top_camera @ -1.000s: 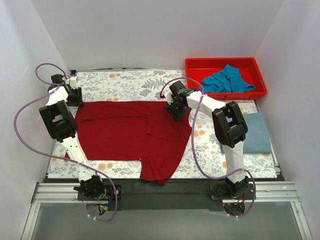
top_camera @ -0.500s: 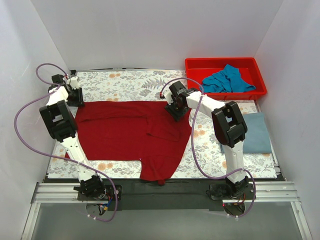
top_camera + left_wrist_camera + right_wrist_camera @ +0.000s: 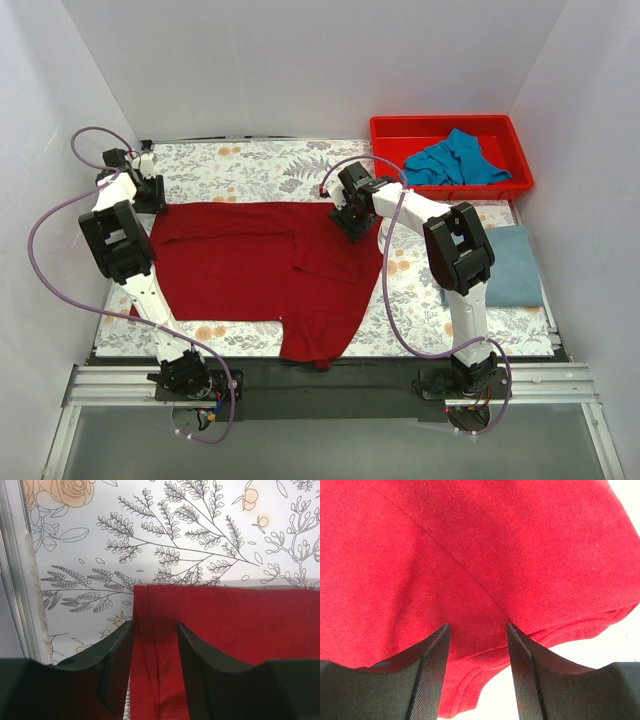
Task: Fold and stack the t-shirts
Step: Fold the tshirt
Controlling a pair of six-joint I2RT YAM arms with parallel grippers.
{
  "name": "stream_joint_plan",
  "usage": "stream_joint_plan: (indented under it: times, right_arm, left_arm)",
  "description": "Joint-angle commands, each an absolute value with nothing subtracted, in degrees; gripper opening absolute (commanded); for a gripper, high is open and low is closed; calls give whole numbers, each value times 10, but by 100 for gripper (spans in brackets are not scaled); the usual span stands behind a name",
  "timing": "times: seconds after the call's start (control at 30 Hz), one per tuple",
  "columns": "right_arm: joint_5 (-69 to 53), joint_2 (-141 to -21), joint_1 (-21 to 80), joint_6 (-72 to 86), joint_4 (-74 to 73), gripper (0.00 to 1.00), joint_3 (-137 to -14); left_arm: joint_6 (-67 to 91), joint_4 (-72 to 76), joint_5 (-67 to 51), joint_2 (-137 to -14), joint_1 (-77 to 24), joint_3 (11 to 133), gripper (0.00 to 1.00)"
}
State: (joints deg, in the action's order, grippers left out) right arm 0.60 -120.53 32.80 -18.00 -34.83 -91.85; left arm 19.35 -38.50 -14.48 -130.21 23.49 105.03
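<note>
The dark red t-shirt (image 3: 250,260) lies spread on the floral table, with one part folded over near its right side and a flap hanging toward the front edge. My left gripper (image 3: 152,198) is at the shirt's far left corner. In the left wrist view (image 3: 155,630) its jaws are open and straddle that corner (image 3: 165,645). My right gripper (image 3: 349,222) is at the shirt's far right edge. In the right wrist view (image 3: 477,630) its jaws are open with the red hem (image 3: 470,690) between them. The grey-blue t-shirt (image 3: 512,265) lies folded at the right. The teal-blue t-shirt (image 3: 455,160) lies crumpled in the bin.
A red plastic bin (image 3: 390,130) stands at the far right corner. White walls close in the left, far and right sides. The table's left rail (image 3: 20,580) runs right beside my left gripper. A black strip runs along the front edge (image 3: 320,372).
The right gripper has stayed in place. The left arm and the shirts have not visibly moved.
</note>
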Motion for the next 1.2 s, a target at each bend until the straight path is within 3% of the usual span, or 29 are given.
stream_joint_plan:
  times: [0.0, 0.3, 0.53, 0.7, 1.17]
  right_arm:
    - [15, -1214, 329, -185, -352, 56, -942]
    - [20, -1216, 328, -186, -352, 56, -940]
    - [25, -1220, 328, -188, -353, 56, -945]
    - [40, -1224, 328, -192, -352, 55, -944]
    - [79, -1240, 327, -203, -352, 54, -942]
  left_arm:
    - [197, -389, -160, -1310, 235, 1077, 38]
    - [201, -401, -180, -1323, 236, 1107, 33]
    - [202, -396, -185, -1312, 236, 1107, 19]
    - [203, -380, -172, -1306, 235, 1111, 0]
    - [195, -309, -133, -1343, 236, 1151, 0]
